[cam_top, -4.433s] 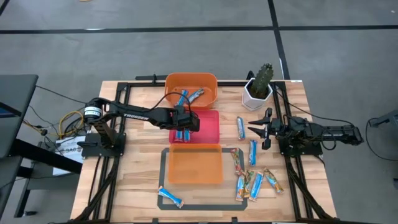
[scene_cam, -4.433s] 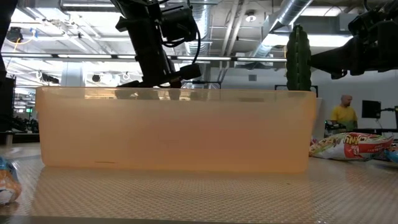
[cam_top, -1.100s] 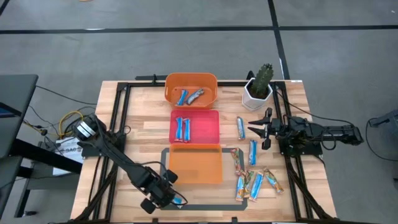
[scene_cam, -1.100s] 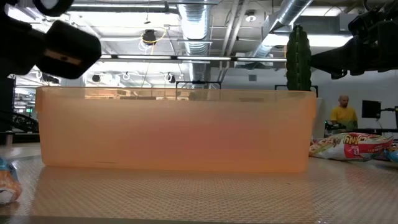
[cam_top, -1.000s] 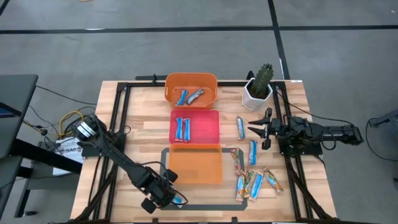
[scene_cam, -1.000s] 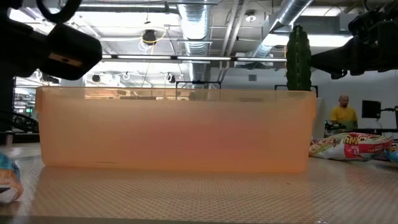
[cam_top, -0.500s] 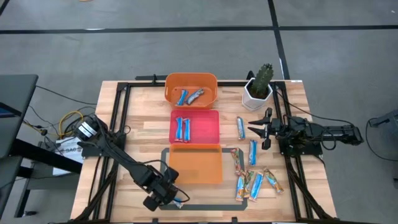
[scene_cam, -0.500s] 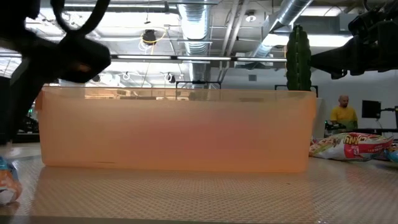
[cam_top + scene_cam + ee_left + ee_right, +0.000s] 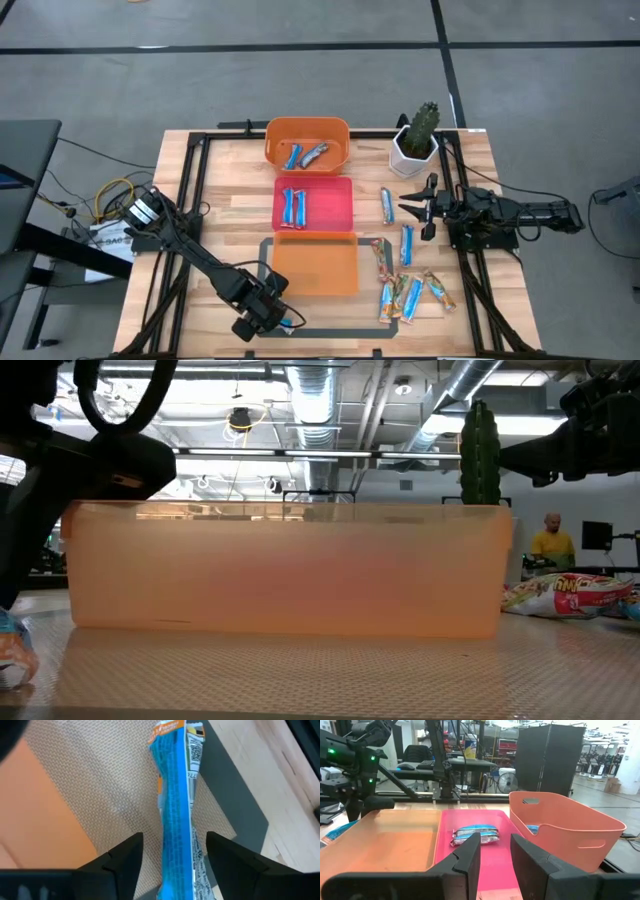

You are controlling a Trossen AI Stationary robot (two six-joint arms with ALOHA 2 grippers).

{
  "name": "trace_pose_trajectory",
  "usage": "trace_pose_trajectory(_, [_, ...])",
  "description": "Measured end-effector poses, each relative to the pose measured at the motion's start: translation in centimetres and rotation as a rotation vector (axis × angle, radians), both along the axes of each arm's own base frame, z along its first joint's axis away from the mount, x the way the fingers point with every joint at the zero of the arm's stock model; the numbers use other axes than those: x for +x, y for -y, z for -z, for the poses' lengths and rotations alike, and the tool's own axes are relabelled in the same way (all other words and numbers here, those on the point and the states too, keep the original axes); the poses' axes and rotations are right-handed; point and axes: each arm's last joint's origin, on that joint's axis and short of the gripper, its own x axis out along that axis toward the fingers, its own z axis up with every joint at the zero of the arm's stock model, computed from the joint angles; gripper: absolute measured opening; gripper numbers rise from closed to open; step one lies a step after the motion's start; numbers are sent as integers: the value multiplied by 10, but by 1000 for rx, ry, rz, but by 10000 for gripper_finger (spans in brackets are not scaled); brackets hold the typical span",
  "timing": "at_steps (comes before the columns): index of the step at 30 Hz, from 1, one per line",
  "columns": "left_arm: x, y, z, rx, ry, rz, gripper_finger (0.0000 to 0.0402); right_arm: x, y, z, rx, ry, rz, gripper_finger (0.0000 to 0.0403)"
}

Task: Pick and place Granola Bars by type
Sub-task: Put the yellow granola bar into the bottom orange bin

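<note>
A blue-and-white granola bar (image 9: 287, 323) lies flat on the grey mat's near left corner; it also shows at the low view's left edge (image 9: 10, 650). My left gripper (image 9: 273, 317) is low over it and open. In the left wrist view (image 9: 175, 840) its fingers stand on either side of the bar (image 9: 176, 805), lengthwise, with small gaps. Two blue bars (image 9: 293, 206) lie in the pink-red tray (image 9: 340, 205), and two bars in the far orange tray (image 9: 307, 143). Several bars (image 9: 405, 290) lie on the table at the right. My right gripper (image 9: 415, 210) waits open near the right edge (image 9: 495, 840).
A shallow orange tray (image 9: 313, 264) sits on the mat just beyond the left gripper and fills the low view (image 9: 285, 570). A potted cactus (image 9: 416, 140) stands at the far right corner. A black frame (image 9: 200, 200) runs along the table's sides. A person (image 9: 550, 545) stands in the room behind.
My left gripper has moved well toward the table's near edge, closing in over the blue-and-white bar on the mat. The bar has stayed where it lay. The right arm has kept still.
</note>
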Motion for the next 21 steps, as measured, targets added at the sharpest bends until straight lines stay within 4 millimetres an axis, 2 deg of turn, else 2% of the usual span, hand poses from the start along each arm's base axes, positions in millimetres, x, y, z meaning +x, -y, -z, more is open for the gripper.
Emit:
trace_pose_trajectory(12, [-1, 1, 1, -38, -37, -4, 74, 0, 0, 0, 0, 1, 0, 102])
trace_pose_trajectory(17, [-2, 2, 2, -55, -53, 3, 42, 0, 0, 0, 0, 1, 0, 102])
trace_pose_trajectory(21, [-2, 2, 1, -57, -55, 4, 34, 0, 0, 0, 0, 2, 0, 102])
